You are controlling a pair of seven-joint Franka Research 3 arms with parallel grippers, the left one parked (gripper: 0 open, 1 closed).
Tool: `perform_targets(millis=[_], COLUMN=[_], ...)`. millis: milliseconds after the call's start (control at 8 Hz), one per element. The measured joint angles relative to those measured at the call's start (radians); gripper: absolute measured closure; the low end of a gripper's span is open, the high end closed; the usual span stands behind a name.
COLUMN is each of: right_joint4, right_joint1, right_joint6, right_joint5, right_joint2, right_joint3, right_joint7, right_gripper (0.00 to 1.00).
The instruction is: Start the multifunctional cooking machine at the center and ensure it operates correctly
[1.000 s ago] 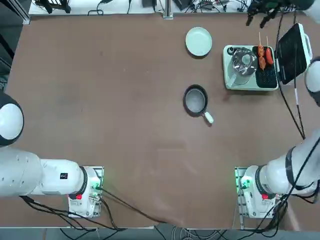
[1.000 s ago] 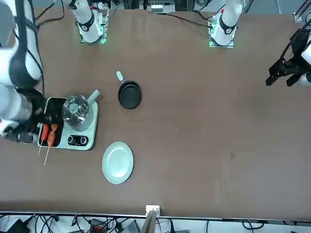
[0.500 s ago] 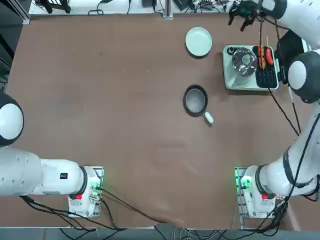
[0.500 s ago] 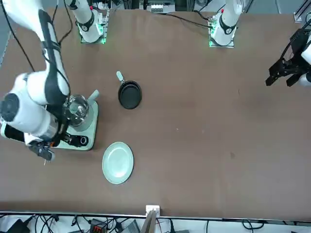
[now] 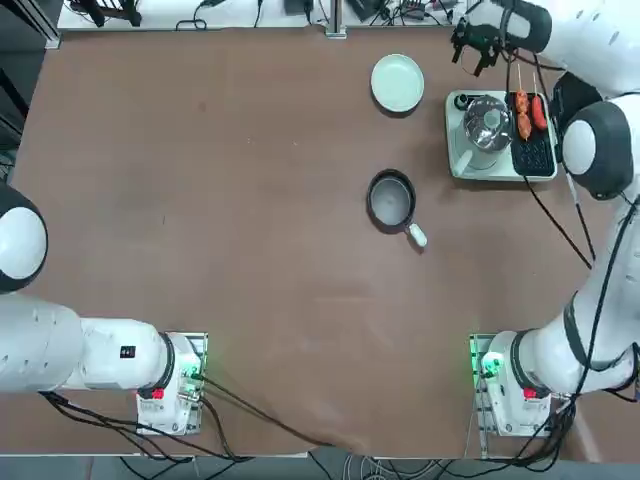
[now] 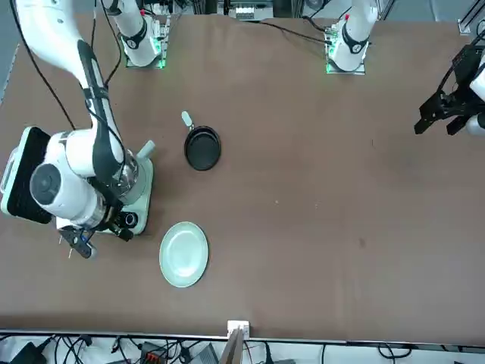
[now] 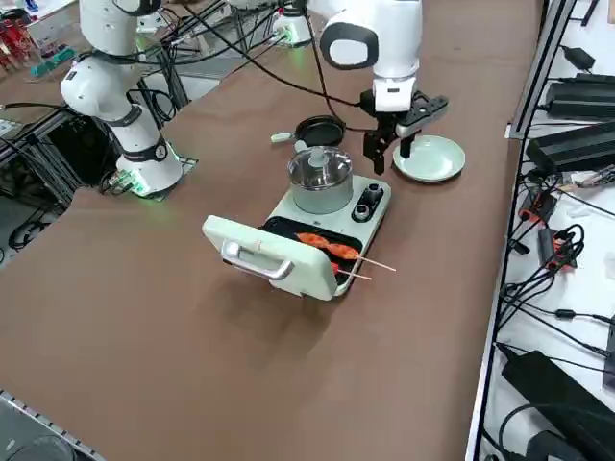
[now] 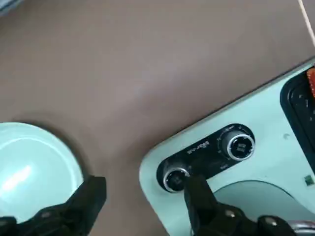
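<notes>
Now brings right jaws (image 8: 146,186), spread wide and empty, nearer the cooking machine (image 8: 270,132) knobs (image 8: 239,146) (turning one likely comes next).

Legible text: none. The control panel (image 8: 206,156) on the mint-green appliance (image 8: 268,128) bears a line of small white characters between its two knobs; the wording is too small to read. Fine marks ring the knob (image 8: 240,146) nearer the grill plate (image 8: 302,113). The dark caps of both knobs carry pale markings, also unreadable.
</notes>
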State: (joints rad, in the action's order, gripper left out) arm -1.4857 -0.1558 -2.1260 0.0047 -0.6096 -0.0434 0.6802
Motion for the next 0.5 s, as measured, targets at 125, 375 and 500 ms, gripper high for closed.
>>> perform_targets(millis=[125,375,500], right_joint4=[-0.002,-0.017,-0.029], right_joint1=[0.0,0.0,0.0], right_joint6=[0.001,0.005,0.006], right_joint5=[-0.012,-0.015,-0.016], right_joint2=[-0.009,-0.016,-0.016], right_joint3=[0.0,-0.002,-0.004], right_joint7=[-0.01,-0.075,-0.088], right_gripper=[0.05,0.16,0.18])
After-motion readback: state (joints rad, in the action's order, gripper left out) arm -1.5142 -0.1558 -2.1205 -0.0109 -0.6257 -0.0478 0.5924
